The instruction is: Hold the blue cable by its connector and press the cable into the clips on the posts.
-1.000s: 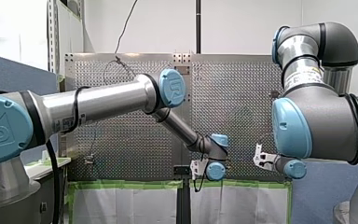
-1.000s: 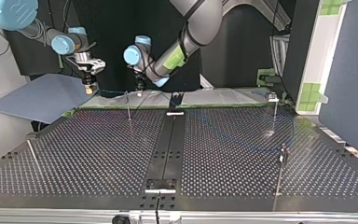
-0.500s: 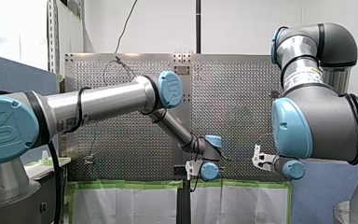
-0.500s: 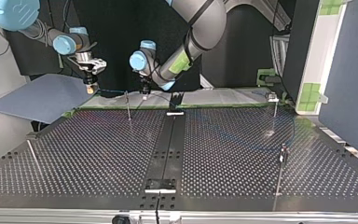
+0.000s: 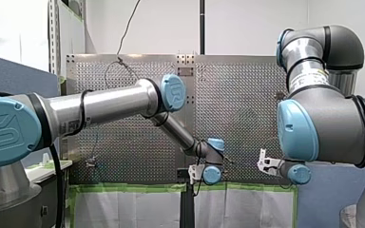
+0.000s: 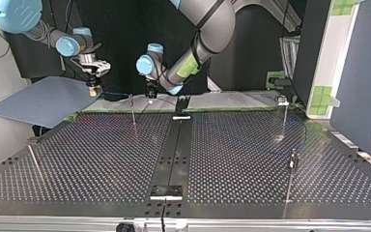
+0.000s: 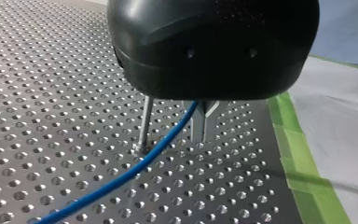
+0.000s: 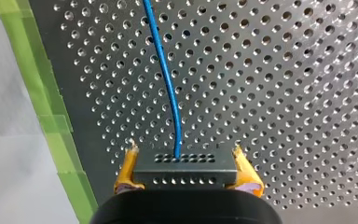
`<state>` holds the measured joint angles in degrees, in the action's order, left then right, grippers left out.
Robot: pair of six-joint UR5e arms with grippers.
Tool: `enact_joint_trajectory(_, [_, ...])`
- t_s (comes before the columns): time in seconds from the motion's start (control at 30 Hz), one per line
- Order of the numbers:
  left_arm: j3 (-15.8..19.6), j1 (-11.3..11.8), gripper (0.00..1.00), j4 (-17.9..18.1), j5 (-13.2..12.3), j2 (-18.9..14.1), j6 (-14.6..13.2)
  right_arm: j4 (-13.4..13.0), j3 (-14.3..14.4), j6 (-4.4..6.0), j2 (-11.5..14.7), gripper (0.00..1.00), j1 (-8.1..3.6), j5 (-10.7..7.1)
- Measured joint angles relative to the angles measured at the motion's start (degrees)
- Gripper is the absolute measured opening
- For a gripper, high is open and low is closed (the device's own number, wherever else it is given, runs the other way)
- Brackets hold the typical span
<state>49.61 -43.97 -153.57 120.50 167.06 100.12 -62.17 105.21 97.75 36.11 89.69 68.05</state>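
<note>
My right gripper clamps the black connector, the blue cable running straight ahead over the perforated table, while my left gripper is pinched closed (cable passing alongside).

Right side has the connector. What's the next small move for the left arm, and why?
Probably ease my left tool down slightly beside the post, to press the blue cable onto it. My right tool holds the connector clamped between its yellow pads, and in the left wrist view the cable runs close past the post.
</note>
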Motion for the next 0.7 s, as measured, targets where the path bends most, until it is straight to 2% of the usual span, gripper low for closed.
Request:
enact_joint_trajectory(0.57, [-3.47, 1.31, 0.0, -1.22, -1.54, 0.37, 0.87, 0.23, -1.91, 0.61, -0.42, 0.0, 0.1, 0.62])
enact_joint_trajectory(0.7, [-4.45, 1.65, 0.0, -2.17, -1.91, 1.29, 1.01, 0.27, -2.32, 0.68, -0.44, 0.0, 0.16, 0.67])
